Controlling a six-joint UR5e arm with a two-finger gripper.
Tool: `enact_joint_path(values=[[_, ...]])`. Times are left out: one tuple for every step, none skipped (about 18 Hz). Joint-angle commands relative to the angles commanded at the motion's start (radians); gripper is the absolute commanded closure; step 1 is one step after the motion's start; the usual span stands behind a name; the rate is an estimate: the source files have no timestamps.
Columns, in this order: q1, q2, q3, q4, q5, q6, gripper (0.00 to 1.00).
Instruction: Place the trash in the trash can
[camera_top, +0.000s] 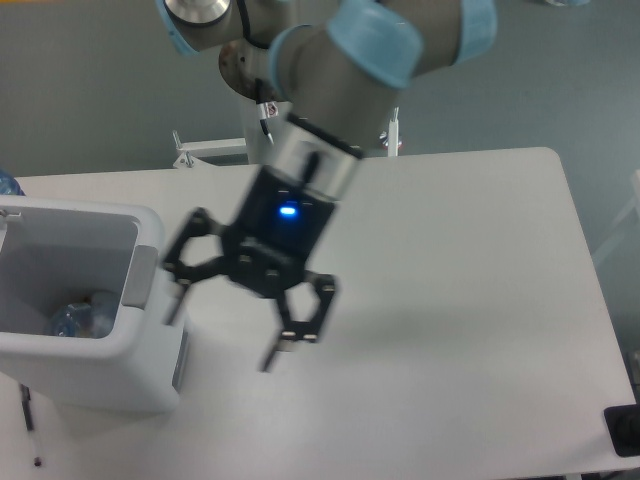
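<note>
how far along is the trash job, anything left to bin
Mostly done, it seems. A clear crinkled plastic bottle lies at the bottom of the boxy white plastic trash can. The black two-finger gripper is open and empty above the white table, beside the can. No loose trash shows on the visible tabletop. A paper wrapper can't be made out inside the can, so that part is unconfirmed.

A white table (470, 300) with rounded corners fills the near view, with grey floor (90, 90) beyond its far edge.
</note>
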Motion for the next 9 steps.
enact_joint_path(values=[[0.032, -0.009, -0.022, 0.000, 0.000, 0.046, 0.00], [0.057, -0.011, -0.031, -0.002, 0.000, 0.077, 0.00], [0.075, -0.011, -0.034, -0.003, 0.000, 0.086, 0.00], [0.092, -0.015, -0.032, -0.008, 0.002, 0.088, 0.00], [0.103, -0.023, -0.026, -0.012, 0.008, 0.089, 0.00], [0.111, -0.031, -0.025, -0.015, 0.027, 0.092, 0.00], [0.112, -0.035, -0.025, -0.015, 0.061, 0.108, 0.00], [0.112, -0.040, -0.028, -0.015, 0.108, 0.140, 0.00], [0.112, -0.040, -0.032, -0.017, 0.165, 0.180, 0.00]])
